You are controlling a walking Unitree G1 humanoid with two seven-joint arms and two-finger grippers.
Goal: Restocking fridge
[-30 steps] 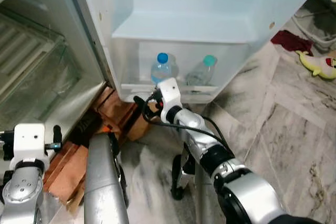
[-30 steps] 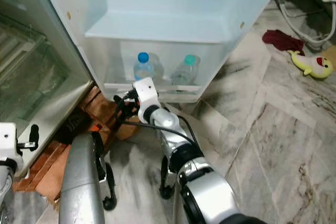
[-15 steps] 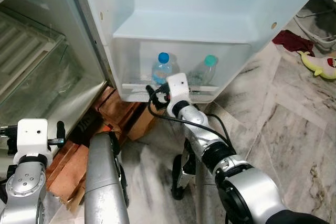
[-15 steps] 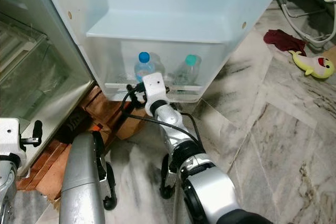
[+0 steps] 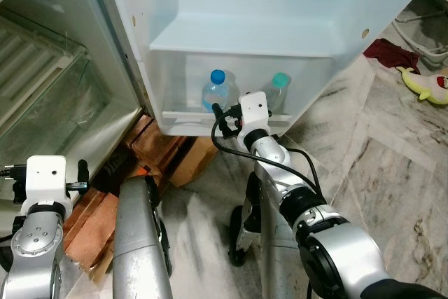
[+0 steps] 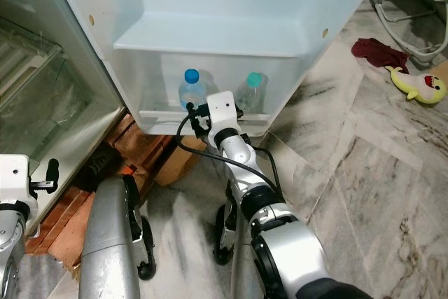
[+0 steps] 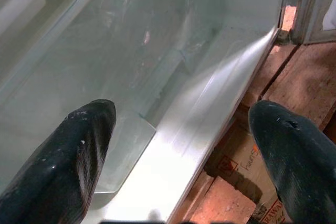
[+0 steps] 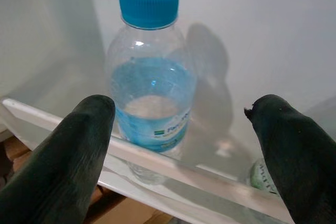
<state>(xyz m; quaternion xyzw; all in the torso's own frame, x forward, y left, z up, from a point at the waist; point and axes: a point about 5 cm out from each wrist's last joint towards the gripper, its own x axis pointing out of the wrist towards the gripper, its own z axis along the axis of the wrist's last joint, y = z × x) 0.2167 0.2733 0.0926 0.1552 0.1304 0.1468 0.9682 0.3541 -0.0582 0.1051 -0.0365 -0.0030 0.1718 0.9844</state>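
The blue-capped bottle [image 8: 151,85] stands upright, cap up, in the fridge door's lowest shelf [image 5: 231,118], behind its rail. The right gripper [image 5: 218,115] faces it, jaws wide apart, seemingly just short of the rail. A green-capped bottle [image 5: 274,92] stands beside. The left gripper [image 7: 184,150] hangs by the crisper drawer [image 7: 131,61], jaws apart.

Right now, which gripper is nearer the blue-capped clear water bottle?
Right. The right gripper faces the blue-capped clear water bottle at the door shelf; the left gripper hangs by the fridge interior.

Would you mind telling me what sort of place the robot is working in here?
Most likely a lived-in home, perhaps a kitchen: an open fridge door holds a blue-capped water bottle in its bin, the floor is marble-patterned tile, and a plush toy lies on it.
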